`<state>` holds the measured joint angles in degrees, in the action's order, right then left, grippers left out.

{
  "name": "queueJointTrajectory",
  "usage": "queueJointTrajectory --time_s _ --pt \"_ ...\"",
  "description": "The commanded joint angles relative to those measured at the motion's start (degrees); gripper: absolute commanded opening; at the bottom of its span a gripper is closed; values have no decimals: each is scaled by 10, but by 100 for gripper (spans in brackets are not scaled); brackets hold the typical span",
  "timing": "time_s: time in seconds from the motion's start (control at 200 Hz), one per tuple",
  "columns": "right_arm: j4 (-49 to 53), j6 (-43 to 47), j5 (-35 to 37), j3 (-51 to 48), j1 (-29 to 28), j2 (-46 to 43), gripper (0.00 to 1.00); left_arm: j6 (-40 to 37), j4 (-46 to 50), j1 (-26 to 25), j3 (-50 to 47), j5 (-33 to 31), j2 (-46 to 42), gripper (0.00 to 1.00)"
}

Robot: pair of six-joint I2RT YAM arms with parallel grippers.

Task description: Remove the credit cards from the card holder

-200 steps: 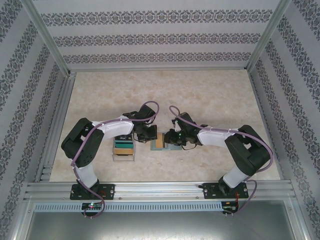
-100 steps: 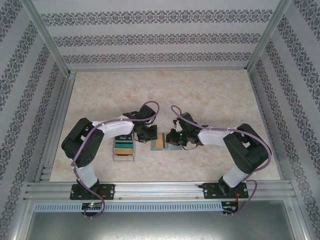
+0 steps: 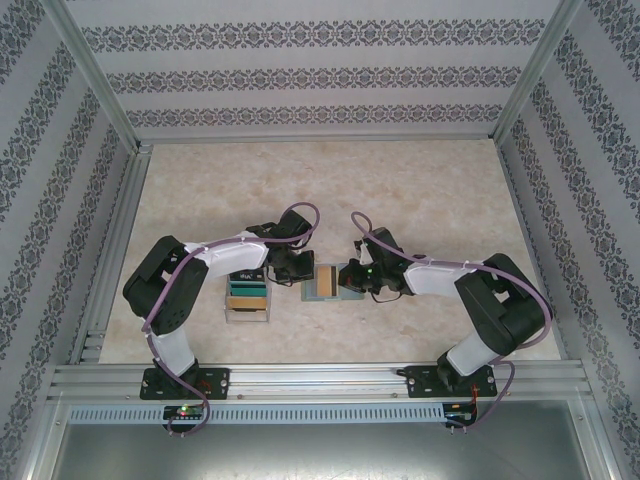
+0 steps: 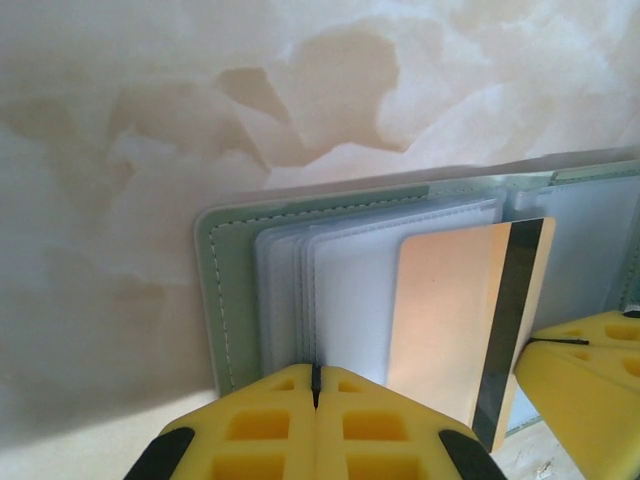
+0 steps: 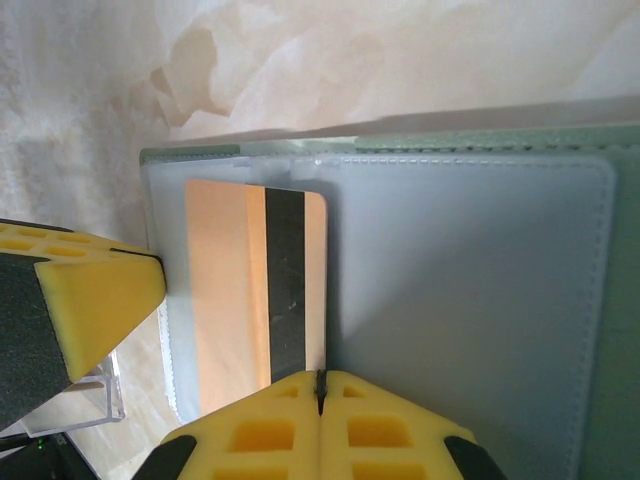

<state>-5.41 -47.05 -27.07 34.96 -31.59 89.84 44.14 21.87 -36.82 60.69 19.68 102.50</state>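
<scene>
Marbled beige tabletop (image 3: 420, 190) lies inside patterned walls. On it the card holder (image 4: 215, 300) is spread open like a book, directly between the two end effectors.

The left end effector (image 4: 316, 385) has its yellow pads pressed together. The pads sit at the near edge of the holder's clear sleeves (image 4: 350, 290), just left of a tan card (image 4: 445, 320) with a dark magnetic stripe. The right end effector (image 5: 321, 385) is also pressed together, right at the card's long edge. The card may be nipped between its pads, but the contact itself is hidden, so I cannot tell. To the left of the left end effector stands a clear tray (image 3: 247, 295) of coloured cards.

I judge the card to be light, thin, stiff and slick. It would slip from a loose pinch, and it would bow if pulled at an angle. The sleeves look soft and clingy, and the holder is light enough to slide on the smooth tabletop unless it is pinned. The best hold looks like the card's exposed edge where it stands clear of its sleeve. It should be drawn flat along the pocket while the other end effector bears down on the green leaf.
</scene>
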Motion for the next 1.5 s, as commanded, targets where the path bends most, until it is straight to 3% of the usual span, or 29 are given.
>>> queueJointTrajectory --time_s 0.0,0.03,0.065,0.23,0.38,0.54,1.044,1.239,1.404,1.459,1.499 --pt "7 7 -1 -7 6 -7 5 -15 44 -7 1 -25 15 0" --pt "6 7 -1 -5 6 -4 17 -15 44 -7 2 -24 16 0" --pt "5 7 -2 -4 5 -1 23 -16 44 -7 1 -23 15 0" --pt "-13 10 -15 6 4 30 27 -17 42 -7 0 -21 21 0" --pt "-39 0 -34 10 5 56 21 -18 40 -9 0 -18 27 0" --pt "-34 1 -23 6 7 49 0 -18 42 -10 -2 -21 23 0" --pt "25 39 -28 -54 81 -73 0 -28 54 -10 10 -30 7 1" --pt "73 48 -27 -52 95 -159 0 -30 74 -9 47 -25 -19 15" --pt "117 51 -27 -36 104 -232 0 -23 75 -6 75 -15 -58 38" --pt "123 48 -33 -29 106 -251 0 -17 64 -4 80 -5 -73 52" --pt "124 44 -40 -25 108 -264 0 -12 51 -2 79 10 -85 55"
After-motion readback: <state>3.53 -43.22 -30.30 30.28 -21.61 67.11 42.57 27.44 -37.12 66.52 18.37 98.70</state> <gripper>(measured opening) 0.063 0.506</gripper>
